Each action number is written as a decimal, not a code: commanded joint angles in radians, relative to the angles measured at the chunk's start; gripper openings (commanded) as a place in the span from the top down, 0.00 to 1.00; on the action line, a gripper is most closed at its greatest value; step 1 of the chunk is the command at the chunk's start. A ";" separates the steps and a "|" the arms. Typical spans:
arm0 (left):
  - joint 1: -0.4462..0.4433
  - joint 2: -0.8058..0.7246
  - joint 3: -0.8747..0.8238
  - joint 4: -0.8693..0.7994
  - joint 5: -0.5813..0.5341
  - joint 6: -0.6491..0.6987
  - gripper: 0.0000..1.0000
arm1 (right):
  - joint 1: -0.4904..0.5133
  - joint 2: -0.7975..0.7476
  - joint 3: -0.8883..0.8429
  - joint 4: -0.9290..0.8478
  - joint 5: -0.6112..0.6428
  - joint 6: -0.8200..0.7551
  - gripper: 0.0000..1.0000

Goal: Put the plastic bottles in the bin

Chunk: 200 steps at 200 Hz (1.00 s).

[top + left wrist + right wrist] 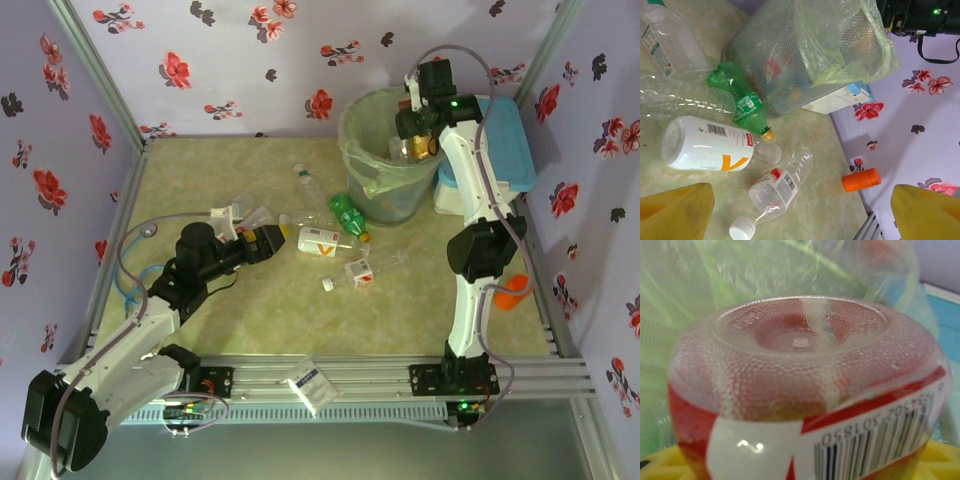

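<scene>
Now, open the right gripper (418, 143) to release the red-labelled bottle (805, 390) over the bin (352, 125), upper right; the left gripper (802, 205) stands open.

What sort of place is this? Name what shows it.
Probably a staged robot test cell, not a real room: flower-papered walls on an aluminium frame box in one table, two arms are bolted to its near rail, and the right tool releases a red-labelled bottle over a bagged bin.
</scene>
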 commanded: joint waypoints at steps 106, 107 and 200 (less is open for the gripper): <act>0.009 0.067 0.041 -0.001 -0.007 0.017 0.09 | 0.004 0.002 0.059 -0.059 -0.006 -0.018 0.04; 0.010 0.067 0.042 -0.002 -0.007 0.017 0.09 | 0.004 0.000 0.059 -0.058 -0.007 -0.017 0.04; 0.017 0.116 0.250 -0.556 -0.328 0.304 0.08 | 0.005 -0.238 -0.022 0.012 -0.188 0.108 0.04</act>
